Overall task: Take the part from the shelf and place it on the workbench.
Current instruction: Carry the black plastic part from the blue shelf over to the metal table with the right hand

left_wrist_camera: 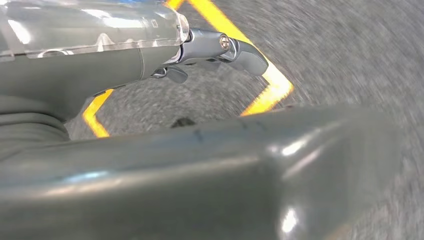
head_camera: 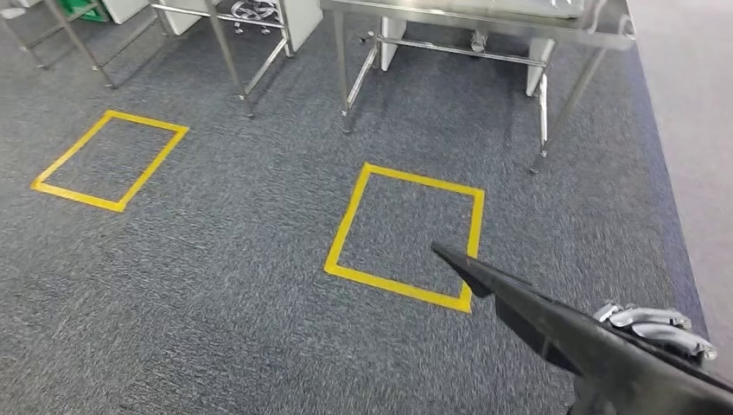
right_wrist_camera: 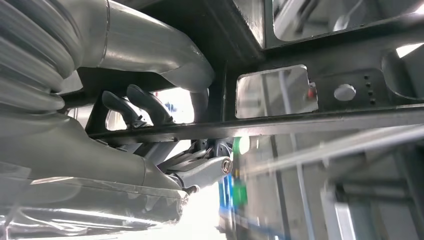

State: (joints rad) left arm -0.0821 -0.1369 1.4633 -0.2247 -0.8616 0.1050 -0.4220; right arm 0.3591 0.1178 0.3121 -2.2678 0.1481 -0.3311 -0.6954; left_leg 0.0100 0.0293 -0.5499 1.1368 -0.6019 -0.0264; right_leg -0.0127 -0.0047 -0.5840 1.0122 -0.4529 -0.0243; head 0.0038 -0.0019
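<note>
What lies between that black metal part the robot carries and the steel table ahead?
Nothing visible blocks it. The black metal part, held by the right hand, points across grey carpet with a yellow tape square toward the steel table; only flat floor lies between.

yellow tape squares (head_camera: 406, 235) on carpet (head_camera: 225, 285)

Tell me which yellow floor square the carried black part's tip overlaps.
The right-hand square, before the steel workbench; the black part crosses its corner. The left square lies apart.

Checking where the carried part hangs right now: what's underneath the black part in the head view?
Under the black part, held by the right hand, lies grey carpet, with a yellow tape square beneath its tip. The part covers the carpet directly below it and the square's near corner.
</note>
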